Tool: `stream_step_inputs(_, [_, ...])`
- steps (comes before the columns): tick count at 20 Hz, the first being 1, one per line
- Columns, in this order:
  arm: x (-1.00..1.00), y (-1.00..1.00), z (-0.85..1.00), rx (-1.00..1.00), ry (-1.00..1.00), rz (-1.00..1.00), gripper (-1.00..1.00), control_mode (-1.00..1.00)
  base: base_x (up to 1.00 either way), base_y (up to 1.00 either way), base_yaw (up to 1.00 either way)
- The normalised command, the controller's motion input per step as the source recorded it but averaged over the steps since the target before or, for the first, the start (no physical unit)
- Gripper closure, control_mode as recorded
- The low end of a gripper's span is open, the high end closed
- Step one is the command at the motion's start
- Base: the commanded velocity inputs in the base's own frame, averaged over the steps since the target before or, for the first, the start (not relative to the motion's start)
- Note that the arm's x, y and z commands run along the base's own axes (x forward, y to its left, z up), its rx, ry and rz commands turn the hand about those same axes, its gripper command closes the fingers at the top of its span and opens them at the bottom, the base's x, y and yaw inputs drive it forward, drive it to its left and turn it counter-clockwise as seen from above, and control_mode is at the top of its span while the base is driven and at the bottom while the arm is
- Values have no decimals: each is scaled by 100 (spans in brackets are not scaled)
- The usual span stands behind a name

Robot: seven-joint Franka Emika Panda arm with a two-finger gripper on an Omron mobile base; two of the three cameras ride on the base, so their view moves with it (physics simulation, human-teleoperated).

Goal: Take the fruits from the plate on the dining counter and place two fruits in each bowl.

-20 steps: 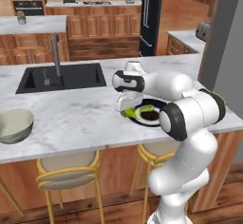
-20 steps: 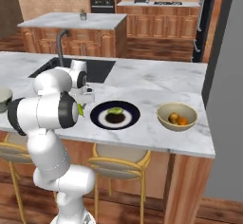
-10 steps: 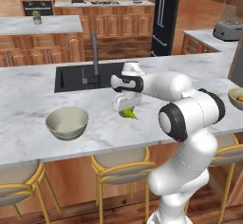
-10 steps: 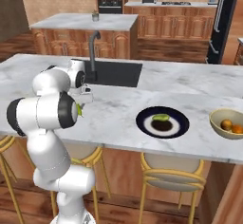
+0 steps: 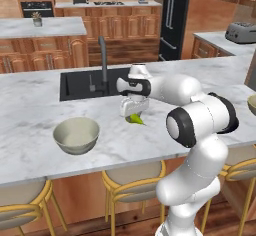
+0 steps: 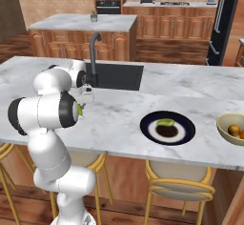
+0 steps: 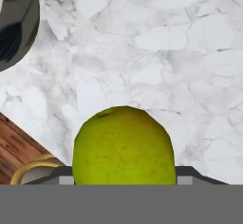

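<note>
My gripper (image 5: 134,113) hangs over the dining counter (image 5: 30,115) and is shut on a green pear (image 5: 135,119), which fills the low middle of the hand view (image 7: 122,147). An empty cream-olive bowl (image 5: 76,135) stands to the gripper's left, near the front edge; its rim (image 7: 19,23) shows in the hand view's top left corner. From the right base view, the pear (image 6: 81,109) peeks out beside my arm. The dark plate (image 6: 146,124) lies further right with a yellow-green oblong fruit (image 6: 165,122) on it. A second bowl (image 6: 223,122) at the far right holds two orange fruits (image 6: 234,130).
The black sink (image 5: 82,85) and its tap (image 5: 103,55) lie just behind the gripper. Yellow stools (image 5: 132,180) stand under the counter's front edge. A separate island (image 6: 81,24) and wooden cabinets stand behind.
The base has driven left along the counter, so the whole picture has shifted: the plate has gone behind the arm in the left base view and the empty bowl has come nearer. The pear stays in the gripper.
</note>
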Motion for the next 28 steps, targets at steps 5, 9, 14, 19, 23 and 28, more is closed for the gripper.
stream_step_inputs(5, [0,0,0,0,0,0,100,-100,12,13,1])
stream_step_inputs(9, [0,11,2,0,-1,0,100,-100,0,0,0])
stream_step_inputs(14, [0,61,19,0,-12,0,100,-100,0,0,0])
stream_step_inputs(19, [6,95,5,-1,-14,0,100,-100,0,0,0])
stream_step_inputs(23, [22,94,-11,0,0,-2,100,-100,0,0,0])
stream_step_inputs(28, [25,74,-4,0,0,-5,100,-100,0,0,0])
